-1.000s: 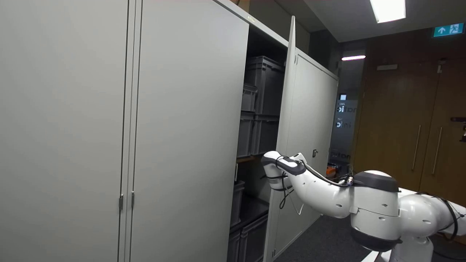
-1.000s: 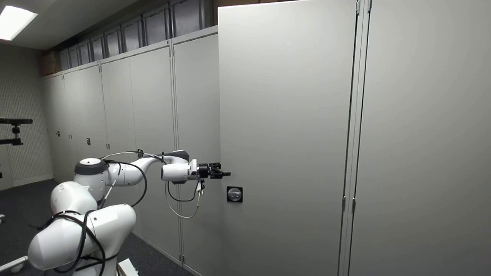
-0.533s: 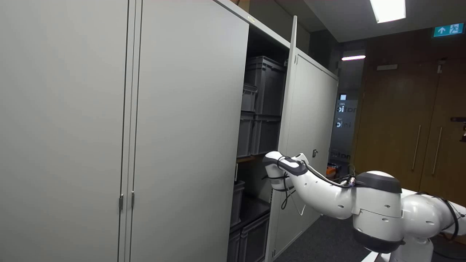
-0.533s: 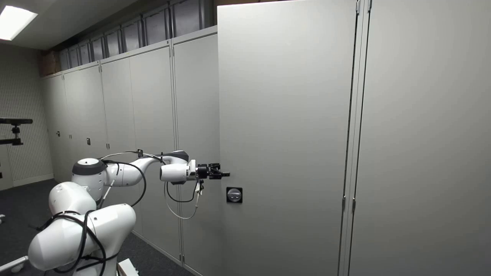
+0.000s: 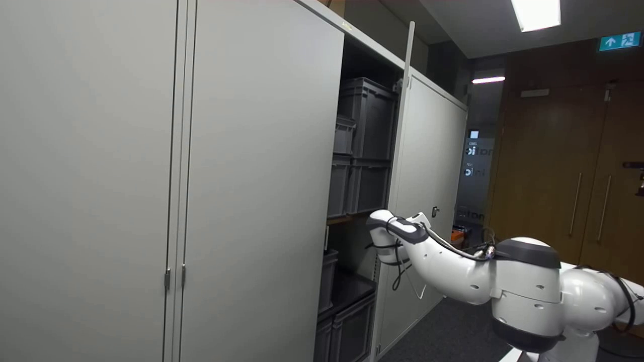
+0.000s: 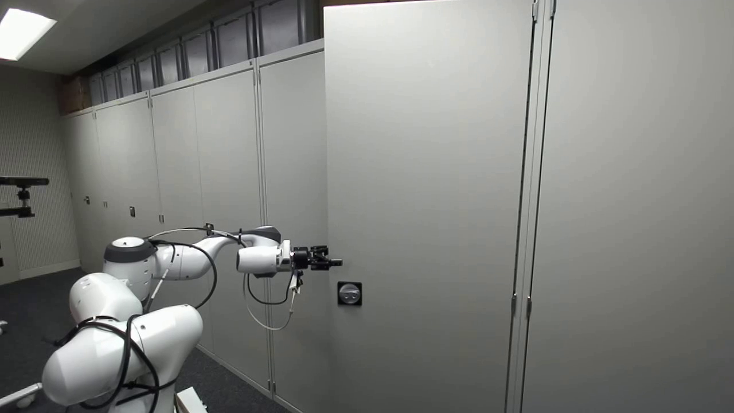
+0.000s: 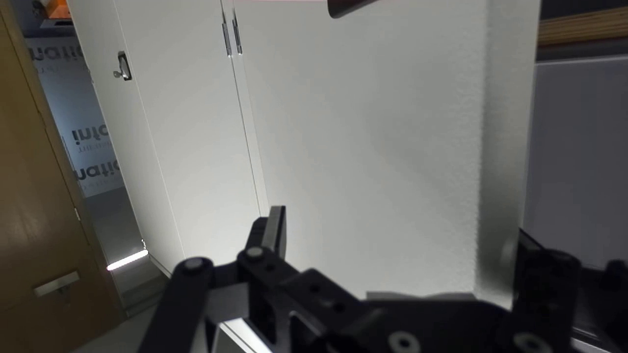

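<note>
A tall grey cabinet door [image 6: 427, 189] stands partly swung out, with a round lock in a dark square plate [image 6: 349, 293] near its free edge. My gripper [image 6: 334, 261] is at that edge, a little above the lock. In the wrist view the jaws stand wide, and the door's edge [image 7: 505, 162] lies between them. The right finger [image 7: 544, 279] is on the inner side, right against the edge or very close to it. The left finger [image 7: 275, 230] stands apart from the door's outer face. In an exterior view the arm's wrist [image 5: 385, 236] hides the gripper.
Inside the cabinet are grey bins [image 5: 375, 120] and a dark shelf [image 5: 352, 286]. A shut cabinet door [image 5: 251, 151] adjoins the opening; another cabinet [image 5: 432, 151] with a small handle stands beyond. Cables [image 6: 252, 310] hang below the wrist. A dark object [image 7: 343, 6] cuts into the wrist view's top edge.
The door has swung slightly farther out, showing more of the bins. Arm and gripper have drawn back along with its edge, and the jaws keep the same spread.
</note>
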Controlling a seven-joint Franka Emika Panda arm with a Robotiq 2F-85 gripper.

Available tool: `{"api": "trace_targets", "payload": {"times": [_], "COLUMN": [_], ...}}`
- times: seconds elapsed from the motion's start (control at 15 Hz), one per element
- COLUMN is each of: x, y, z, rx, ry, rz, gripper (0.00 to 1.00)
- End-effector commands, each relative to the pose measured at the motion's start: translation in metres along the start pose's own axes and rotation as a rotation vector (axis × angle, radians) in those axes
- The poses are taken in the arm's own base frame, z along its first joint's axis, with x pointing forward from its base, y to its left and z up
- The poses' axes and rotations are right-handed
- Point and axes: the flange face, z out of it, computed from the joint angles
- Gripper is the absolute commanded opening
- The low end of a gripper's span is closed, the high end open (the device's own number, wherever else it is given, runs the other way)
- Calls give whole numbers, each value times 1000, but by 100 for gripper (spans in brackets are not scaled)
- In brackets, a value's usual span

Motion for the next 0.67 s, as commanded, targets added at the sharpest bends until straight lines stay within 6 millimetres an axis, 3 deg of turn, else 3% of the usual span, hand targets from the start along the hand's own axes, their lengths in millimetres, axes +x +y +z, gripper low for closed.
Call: {"api": "trace_targets", "payload": {"times": [0.0,0.6], "x": [9,10], "y": [22,34], "z": [-6,-10], "rx": [-36,-53], "ry": [7,10], "rz": [23,29], "gripper": [100,100]}}
